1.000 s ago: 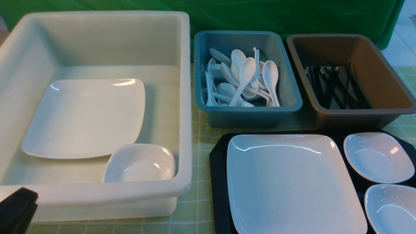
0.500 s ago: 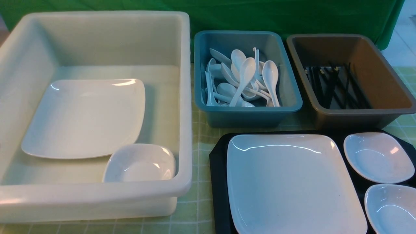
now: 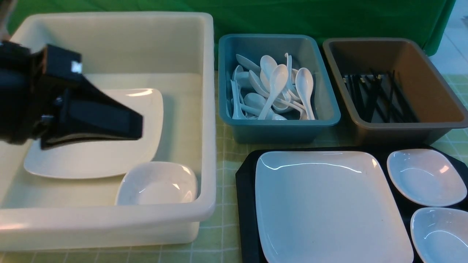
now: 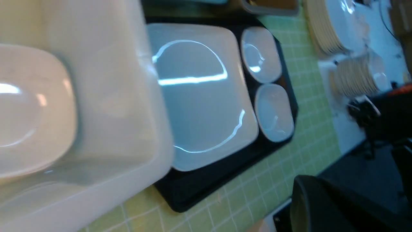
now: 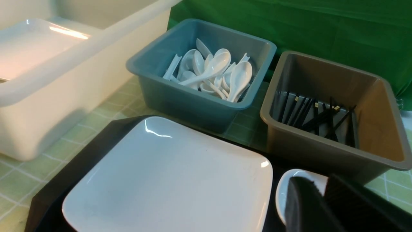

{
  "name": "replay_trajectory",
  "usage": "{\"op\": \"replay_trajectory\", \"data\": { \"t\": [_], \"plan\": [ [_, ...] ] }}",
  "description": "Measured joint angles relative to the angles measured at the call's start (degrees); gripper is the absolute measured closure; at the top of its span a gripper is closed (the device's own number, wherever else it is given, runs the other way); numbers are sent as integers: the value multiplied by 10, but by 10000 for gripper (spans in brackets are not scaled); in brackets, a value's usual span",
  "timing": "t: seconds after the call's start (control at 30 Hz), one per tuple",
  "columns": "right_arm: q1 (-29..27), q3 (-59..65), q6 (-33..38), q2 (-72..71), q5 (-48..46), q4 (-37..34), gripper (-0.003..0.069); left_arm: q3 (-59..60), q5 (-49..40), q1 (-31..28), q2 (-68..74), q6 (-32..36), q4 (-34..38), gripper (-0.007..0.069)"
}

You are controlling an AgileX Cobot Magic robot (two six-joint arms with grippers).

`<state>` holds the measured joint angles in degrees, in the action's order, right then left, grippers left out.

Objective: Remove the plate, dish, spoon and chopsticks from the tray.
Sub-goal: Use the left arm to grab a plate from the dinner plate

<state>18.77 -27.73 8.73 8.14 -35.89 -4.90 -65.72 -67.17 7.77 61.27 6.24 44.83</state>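
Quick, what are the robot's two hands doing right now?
Left gripper: closed.
Right gripper: closed, holding nothing.

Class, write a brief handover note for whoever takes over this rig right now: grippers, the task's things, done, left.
Left gripper: above the white tub, nothing held, closed.
Right gripper: by the tray, nothing held, nearly closed.
On tray: plate, far dish, near dish.
Off tray: spoons in teal bin, chopsticks in brown bin.
To do: move plate and both dishes off.

Above the plate (image 3: 329, 208) is open room; teal bin (image 3: 274, 133) and brown bin (image 3: 395, 136) perhaps touch the tray (image 3: 245, 190).
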Motion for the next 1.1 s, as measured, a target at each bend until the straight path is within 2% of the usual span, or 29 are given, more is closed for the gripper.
{"op": "replay_trajectory", "data": {
  "t": [0.1, 0.27, 0.4, 0.5, 0.63, 0.93, 1.1],
  "plan": [
    [0, 0, 0, 0, 0, 0, 555, -19, 15, 80, 46, -36, -47, 637],
    [0, 0, 0, 0, 0, 0, 548, -81, 15, 240, 174, -135, -192, 636],
    [0, 0, 0, 0, 0, 0, 543, -142, 12, 300, 269, -165, -233, 631],
    [0, 0, 0, 0, -4, 0, 540, -198, 11, 327, 352, -171, -249, 602],
    [0, 0, 0, 0, -17, 0, 536, -240, 0, 333, 412, -182, -270, 547],
    [0, 0, 0, 0, -26, 0, 526, -346, 10, 333, 516, -229, -384, 312],
    [0, 0, 0, 0, -26, 0, 523, -374, 40, 333, 555, -221, -394, 256]
  ]
}}
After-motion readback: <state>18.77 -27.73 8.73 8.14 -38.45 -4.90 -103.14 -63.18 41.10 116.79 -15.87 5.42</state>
